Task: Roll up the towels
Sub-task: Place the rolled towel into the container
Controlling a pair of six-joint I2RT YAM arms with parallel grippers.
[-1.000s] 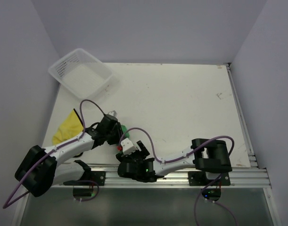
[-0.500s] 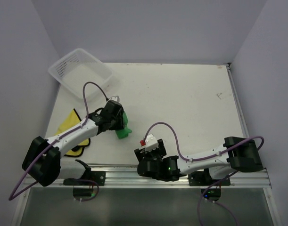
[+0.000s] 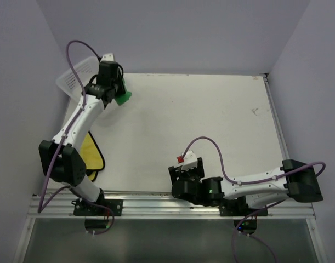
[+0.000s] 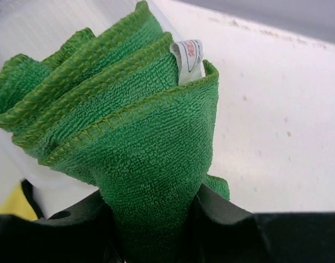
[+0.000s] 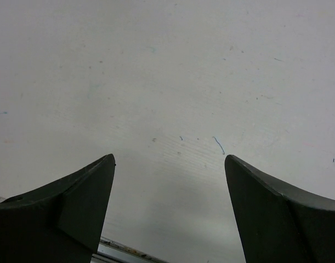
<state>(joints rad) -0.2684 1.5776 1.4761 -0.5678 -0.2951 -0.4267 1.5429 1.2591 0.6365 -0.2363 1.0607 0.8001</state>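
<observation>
**Green roll at the basket**

The left claw (image 4: 151, 222) is pinching the rolled green towel (image 4: 129, 126) by one end, holding it aloft at the edge of the white basket (image 3: 67, 83). I judge it should be lowering well inside before releasing, so the layers are not springing loose. The right claw (image 5: 168, 164) is hanging spread over the desk (image 3: 211, 120); the yellow towel (image 3: 91, 154) is lying at its left side.

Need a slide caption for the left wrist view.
Left tool shut on the bunched green towel, white label showing, at the white basket edge, table beyond.
</observation>
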